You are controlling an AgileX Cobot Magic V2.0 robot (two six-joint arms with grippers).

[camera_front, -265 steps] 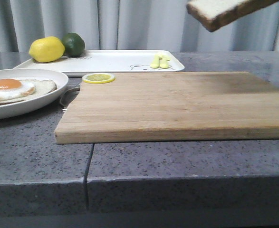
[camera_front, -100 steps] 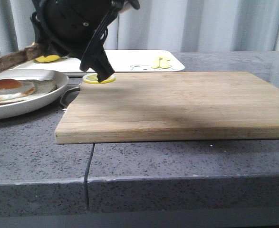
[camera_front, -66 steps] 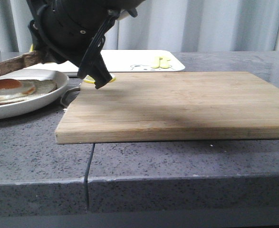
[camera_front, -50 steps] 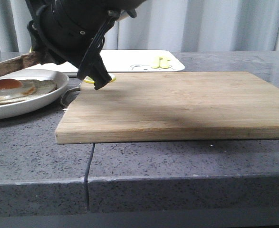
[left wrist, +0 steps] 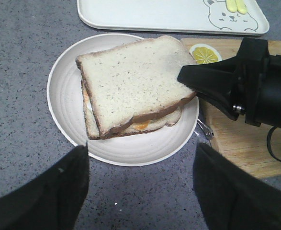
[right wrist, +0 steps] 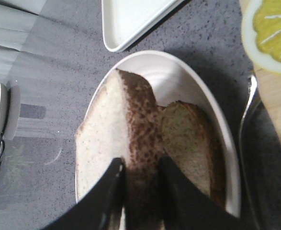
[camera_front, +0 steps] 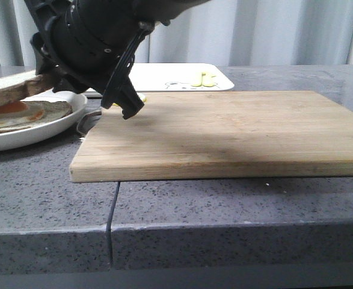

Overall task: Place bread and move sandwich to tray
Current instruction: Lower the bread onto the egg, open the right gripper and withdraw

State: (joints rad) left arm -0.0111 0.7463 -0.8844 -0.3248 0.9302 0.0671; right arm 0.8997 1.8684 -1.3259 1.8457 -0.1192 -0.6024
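Grey speckled stone worktop [camera_front: 224,205], seam line running toward the front edge. Pale pleated curtain [camera_front: 272,30] behind. Big wooden cutting board [camera_front: 236,132] lies flat mid-worktop, lemon slice [left wrist: 205,54] at its far left corner. White tray [left wrist: 169,17] with bear drawing at the back, just beyond the plate [left wrist: 68,96], two small yellow items on it.

My right pincer [right wrist: 139,191] is opening on the bread [left wrist: 133,79], fingers on either side of the slice at its crust edge. Bread is tilted over the sandwich [left wrist: 145,125] on the round white plate, left of the board; egg yolk peeks out under it. Can't tell if bread touches the stack.

My left pincer [left wrist: 140,187] hovers above the plate's near side, fingers spread, gripping nothing.
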